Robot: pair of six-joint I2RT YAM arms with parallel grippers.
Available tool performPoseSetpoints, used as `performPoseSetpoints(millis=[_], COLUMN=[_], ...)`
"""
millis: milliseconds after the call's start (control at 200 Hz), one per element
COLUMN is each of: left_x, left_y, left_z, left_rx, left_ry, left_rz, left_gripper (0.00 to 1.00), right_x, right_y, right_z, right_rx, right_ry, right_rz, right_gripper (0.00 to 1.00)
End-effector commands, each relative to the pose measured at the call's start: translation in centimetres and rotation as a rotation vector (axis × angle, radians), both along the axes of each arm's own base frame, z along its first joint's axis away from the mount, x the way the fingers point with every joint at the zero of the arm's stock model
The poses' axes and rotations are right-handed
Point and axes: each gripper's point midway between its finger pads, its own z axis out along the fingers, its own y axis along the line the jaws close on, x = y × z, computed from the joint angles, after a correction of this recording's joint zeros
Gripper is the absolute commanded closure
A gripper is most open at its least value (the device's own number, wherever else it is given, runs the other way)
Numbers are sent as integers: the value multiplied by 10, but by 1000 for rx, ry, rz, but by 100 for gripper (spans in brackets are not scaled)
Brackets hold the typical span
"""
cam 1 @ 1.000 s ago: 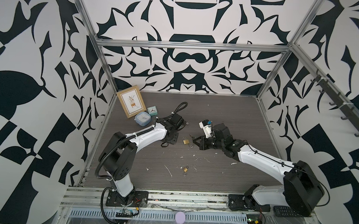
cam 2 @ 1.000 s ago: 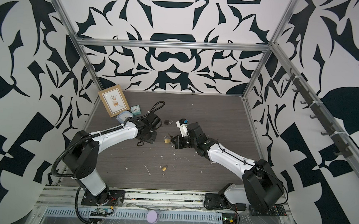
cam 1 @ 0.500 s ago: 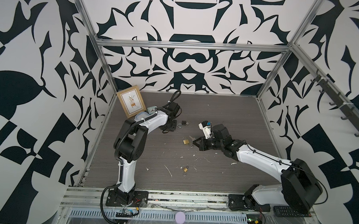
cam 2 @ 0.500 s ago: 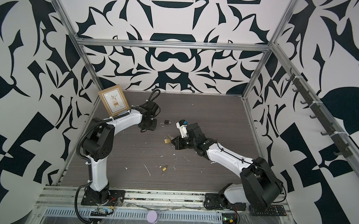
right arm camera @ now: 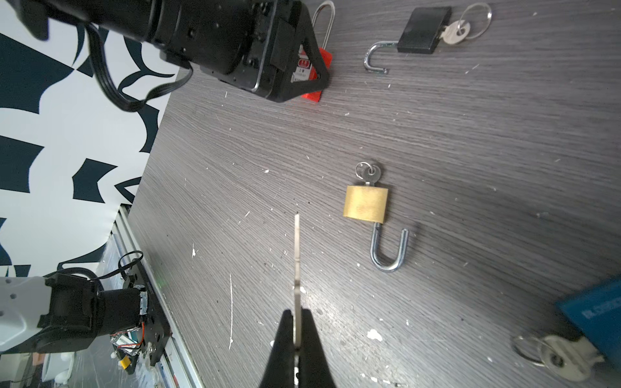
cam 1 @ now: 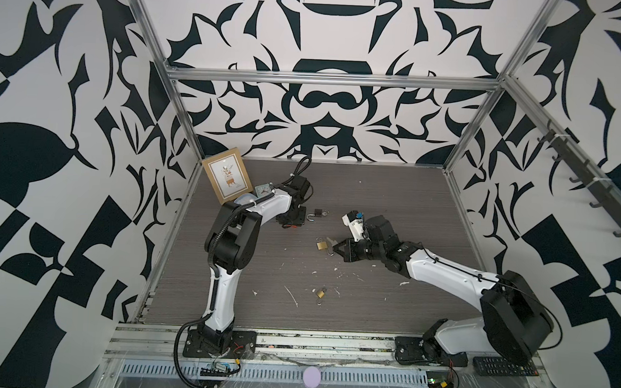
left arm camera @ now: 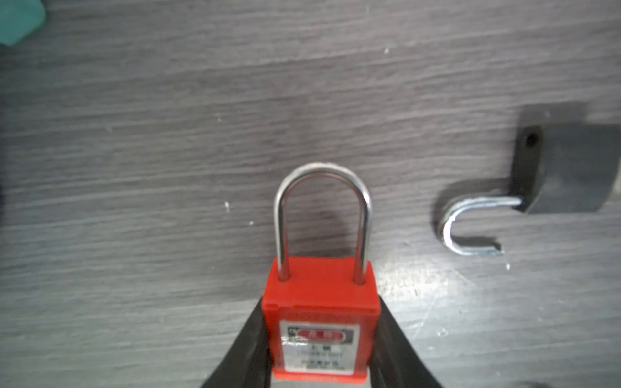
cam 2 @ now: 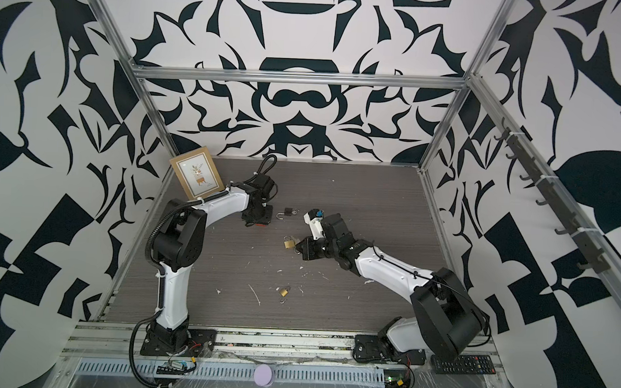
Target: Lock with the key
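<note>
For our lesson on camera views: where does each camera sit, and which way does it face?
Top views: high over the front rail, looking down at the table; both arms show.
Left wrist: on the left arm, looking along the left gripper at its red padlock.
Right wrist: on the right arm, looking along the right gripper and its key.
Both wrist views show the black padlock.

Our left arm (cam 1: pixel 225 292) rises from its base, folds at the elbow and reaches toward the back, where the left gripper (cam 1: pixel 295 219) sits low, jaws clamped on a red padlock (left arm camera: pixel 321 302). Our right arm (cam 1: pixel 442 276) stretches low toward the middle, the right gripper (cam 1: pixel 336 245) pinched tight on a key (right arm camera: pixel 296 252).
</note>
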Motion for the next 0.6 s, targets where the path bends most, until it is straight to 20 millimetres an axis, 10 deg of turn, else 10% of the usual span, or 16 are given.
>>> performPoseSetpoints(millis=[0, 290, 595], left_x=[1, 3, 7], left_y=[3, 5, 6], left_z=[-6, -9, -12], left_rx=[1, -2, 9], left_ry=[26, 32, 45], left_rz=[21, 32, 12], left_gripper=[87, 64, 64], right_x=[8, 8, 6], right_y=[7, 9, 8], right_z=[22, 24, 24], right_rx=[41, 42, 46], right_ry=[-60, -60, -63], right_rz=[15, 28, 21], right_gripper=[100, 100, 100])
